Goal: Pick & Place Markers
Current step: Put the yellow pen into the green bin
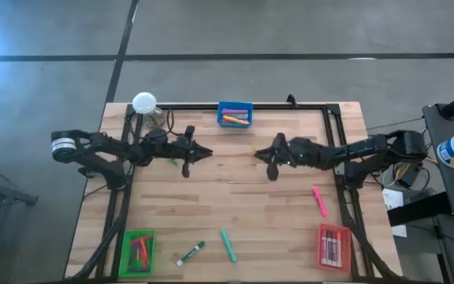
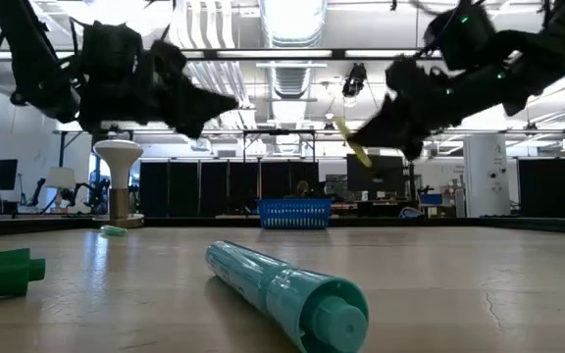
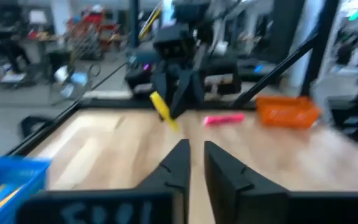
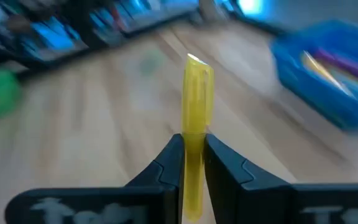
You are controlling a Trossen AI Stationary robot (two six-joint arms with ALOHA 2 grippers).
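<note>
Pinching a yellow marker (image 4: 196,124) between my right gripper's (image 4: 193,152) fingers (image 4: 166,163), I hold it above the table (image 1: 235,197), just right of centre in the high view. My left gripper (image 3: 192,155) hovers left of centre, fingers a narrow gap apart, gripping nothing.

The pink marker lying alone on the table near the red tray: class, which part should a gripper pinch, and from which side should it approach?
Probably the middle of its barrel, from straight above. The pink marker lies flat on the table, apart from the red tray, so fingers can straddle its thin width. The right gripper already holds a yellow marker.
</note>
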